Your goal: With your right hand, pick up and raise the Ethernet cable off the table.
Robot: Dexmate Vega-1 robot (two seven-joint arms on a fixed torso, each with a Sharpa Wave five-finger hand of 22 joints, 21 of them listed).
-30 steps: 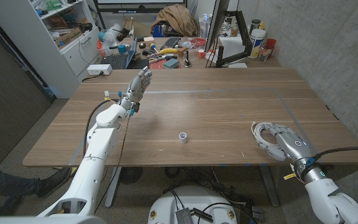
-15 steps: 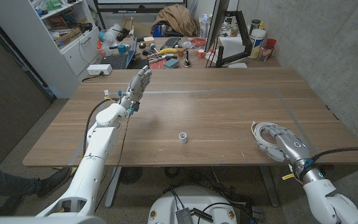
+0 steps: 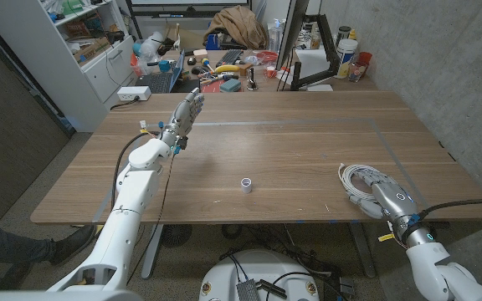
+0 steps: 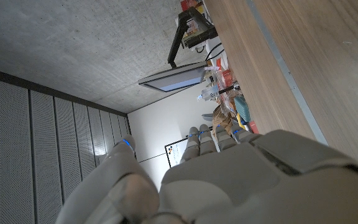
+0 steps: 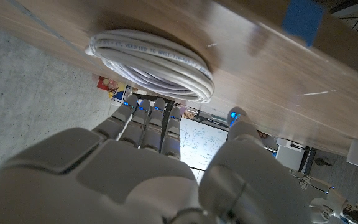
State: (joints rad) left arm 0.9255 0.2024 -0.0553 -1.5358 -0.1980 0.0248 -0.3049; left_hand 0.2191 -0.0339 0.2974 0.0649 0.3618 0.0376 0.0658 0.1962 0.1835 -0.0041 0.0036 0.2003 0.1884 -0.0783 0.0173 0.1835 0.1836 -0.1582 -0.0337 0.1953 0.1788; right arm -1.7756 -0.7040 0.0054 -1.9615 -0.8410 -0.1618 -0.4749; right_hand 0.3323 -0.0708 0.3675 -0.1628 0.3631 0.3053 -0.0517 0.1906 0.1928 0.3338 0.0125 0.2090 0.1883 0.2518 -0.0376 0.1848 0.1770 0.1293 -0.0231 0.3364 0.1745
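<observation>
White Ethernet cable, coiled, lies on the wooden desk near its right front edge. My right robot hand sits just in front and to the right of the coil, fingers spread toward it, holding nothing; wrist view shows the fingertips close under the coil. Left robot hand hangs over the far left, fingers straight, empty. Small white cap mid-desk.

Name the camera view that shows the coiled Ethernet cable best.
The right wrist view: the white Ethernet cable shows its coils close up, just beyond the right hand. The head view shows it small, partly behind that hand.
</observation>
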